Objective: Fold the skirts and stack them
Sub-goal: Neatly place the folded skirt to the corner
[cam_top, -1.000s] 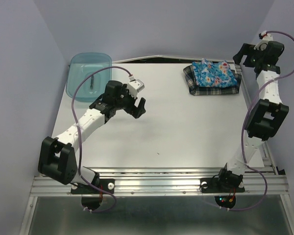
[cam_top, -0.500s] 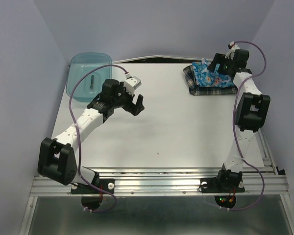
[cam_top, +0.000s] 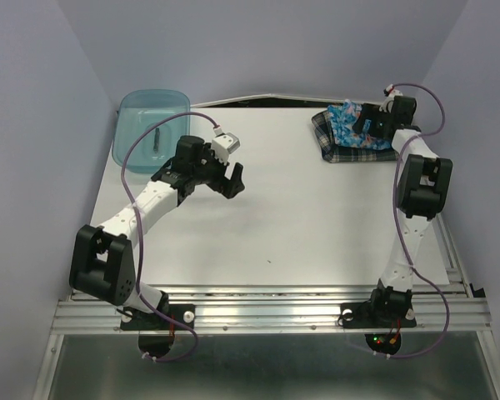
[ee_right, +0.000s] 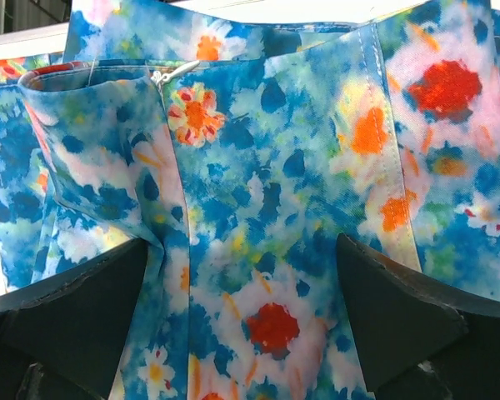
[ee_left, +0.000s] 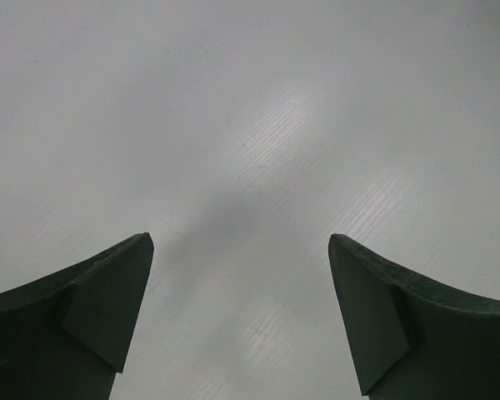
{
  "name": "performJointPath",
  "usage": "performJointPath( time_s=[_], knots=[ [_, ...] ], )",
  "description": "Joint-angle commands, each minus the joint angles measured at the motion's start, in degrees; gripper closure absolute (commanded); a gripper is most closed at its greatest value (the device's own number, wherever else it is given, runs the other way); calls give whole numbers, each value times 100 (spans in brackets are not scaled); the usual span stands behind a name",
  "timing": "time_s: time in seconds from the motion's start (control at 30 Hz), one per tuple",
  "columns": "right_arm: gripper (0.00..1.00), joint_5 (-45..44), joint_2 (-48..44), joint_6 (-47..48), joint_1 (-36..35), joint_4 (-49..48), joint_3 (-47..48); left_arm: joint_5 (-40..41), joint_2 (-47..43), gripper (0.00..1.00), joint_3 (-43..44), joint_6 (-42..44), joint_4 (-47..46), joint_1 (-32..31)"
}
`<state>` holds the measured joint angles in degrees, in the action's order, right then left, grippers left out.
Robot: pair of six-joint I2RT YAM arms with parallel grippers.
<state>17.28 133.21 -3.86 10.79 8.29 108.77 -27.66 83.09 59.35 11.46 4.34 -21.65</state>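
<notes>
right claw (ee_right: 242, 243): spread wide, floral skirt (ee_right: 258, 167) right between its tips, maybe touching
floral skirt: on plaid skirt (cam_top: 350, 152), far right corner of table (cam_top: 317, 217)
left claw (ee_left: 240, 242): spread, well apart from both

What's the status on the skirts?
Left tool open over table. Right tool open at floral skirt. Floral lies on plaid skirt. Path clear.

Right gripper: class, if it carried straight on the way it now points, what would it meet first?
The floral skirt: the right gripper points its open jaws straight at that blue flowered cloth, which lies on the plaid skirt. How near the cloth is, the pictures do not show.
</notes>
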Motion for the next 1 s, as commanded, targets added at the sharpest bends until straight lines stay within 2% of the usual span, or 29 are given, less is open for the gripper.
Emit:
performJointPath(
  time_s=[0.0, 0.2, 0.47, 0.6, 0.7, 0.73, 0.8, 0.97],
  knots=[
    [0, 161, -356, 43, 11, -381, -146, -178, -47, 1, 226, 23, -65, 29],
    [0, 540, -901, -150, -42, -671, -84, -161, -205, 1, 296, 23, -3, 38],
    [0, 1145, -1507, -230, -42, -575, 48, 6, -609, 1, 340, -65, 32, 73],
    [0, 1348, -1947, 34, -94, 13, 100, 279, -680, 1, 480, -241, 40, 152],
    [0, 1646, -2342, 315, -94, 908, 57, 269, -566, 1, 770, -188, 295, 170],
    [0, 1708, -2578, 394, -94, 1442, -83, 366, -470, 1, 954, -145, 478, 205],
    [0, 1971, -2921, 570, -94, 1832, -477, 305, -460, 1, 1061, -101, 594, 319],
    [0, 2113, -4161, 1201, -278, 2413, -2680, 489, -688, 1, 815, -66, 568, 530]
  ],
)
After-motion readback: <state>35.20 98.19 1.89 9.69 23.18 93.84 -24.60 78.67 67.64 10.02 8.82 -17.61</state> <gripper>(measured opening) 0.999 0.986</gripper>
